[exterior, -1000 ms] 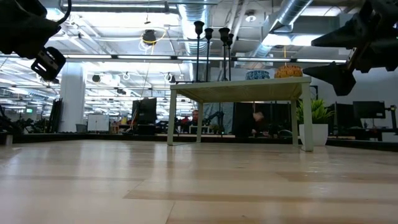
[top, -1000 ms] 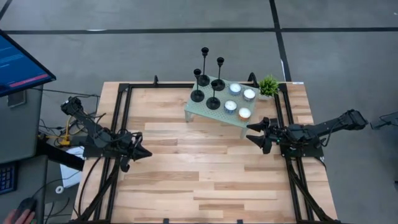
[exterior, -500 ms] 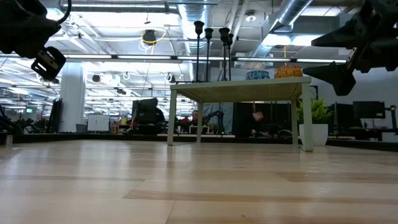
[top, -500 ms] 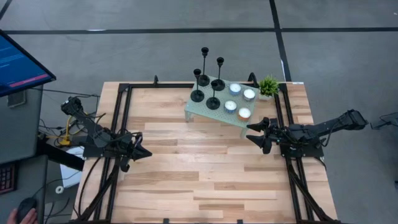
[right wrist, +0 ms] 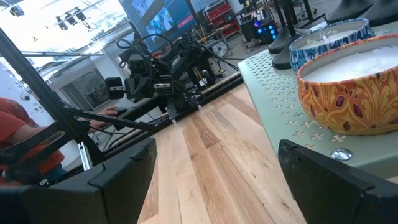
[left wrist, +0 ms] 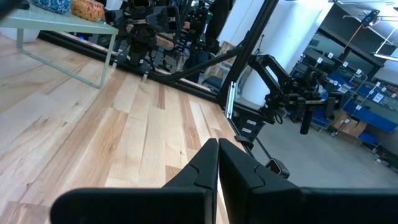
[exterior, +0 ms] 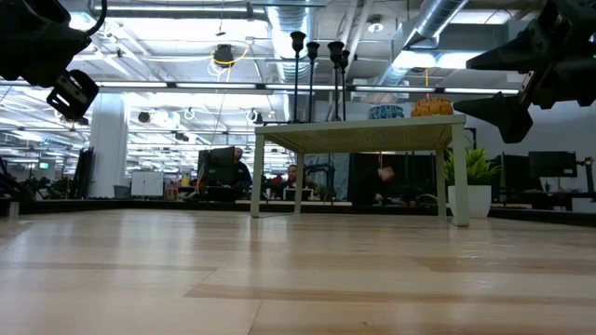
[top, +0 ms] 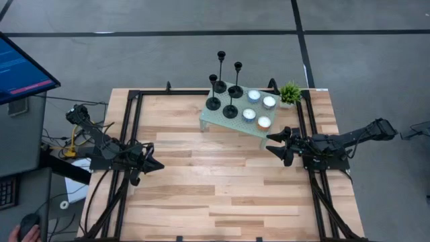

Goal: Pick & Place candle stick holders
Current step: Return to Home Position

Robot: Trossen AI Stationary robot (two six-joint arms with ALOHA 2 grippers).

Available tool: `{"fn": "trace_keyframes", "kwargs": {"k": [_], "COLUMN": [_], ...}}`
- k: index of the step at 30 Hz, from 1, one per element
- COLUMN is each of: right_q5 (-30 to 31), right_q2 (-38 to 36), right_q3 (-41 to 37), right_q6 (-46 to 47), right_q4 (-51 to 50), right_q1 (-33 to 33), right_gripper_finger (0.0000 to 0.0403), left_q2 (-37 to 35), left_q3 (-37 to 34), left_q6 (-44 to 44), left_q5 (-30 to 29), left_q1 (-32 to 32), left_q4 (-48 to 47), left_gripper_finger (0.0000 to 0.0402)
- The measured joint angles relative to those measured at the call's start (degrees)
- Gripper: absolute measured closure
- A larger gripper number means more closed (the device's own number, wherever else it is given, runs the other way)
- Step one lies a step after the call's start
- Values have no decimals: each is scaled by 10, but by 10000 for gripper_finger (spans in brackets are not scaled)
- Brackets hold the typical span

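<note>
Though all matte blk, candle stick holders (top: 230,111) differ in ht.

No legible text or labels anywhere.

Left arm (top: 101,142) and right arm (top: 344,139): both matte black all over, made of slender straight links joined by thicker rounded joint housings, widening toward a bulkier wrist block. Left end effector (left wrist: 217,163): two dark angular fingers (left wrist: 198,173) with flat faces, each tapering to a wedge tip, seated on a wide flat black bar. Right end effector (right wrist: 227,177): two blocky black fingers (right wrist: 118,177) with flat inner faces and bevelled edges.
</note>
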Motion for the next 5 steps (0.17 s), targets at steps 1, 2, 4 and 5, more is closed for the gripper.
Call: {"fn": "trace_keyframes", "kwargs": {"k": [1,2,4,5], "right_q5": [0,0,0,0], "right_q2": [0,0,0,0], "right_q3": [0,0,0,0], "right_q6": [0,0,0,0], "right_q4": [0,0,0,0], "right_q1": [0,0,0,0], "right_gripper_finger": [75,75,75,75], "left_q2": [0,0,0,0], "left_q3": [0,0,0,0], "left_q6": [0,0,0,0], "left_q5": [0,0,0,0], "left_q1": [0,0,0,0], "left_q4": [0,0,0,0], "left_gripper_finger": [390,390,390,390]}}
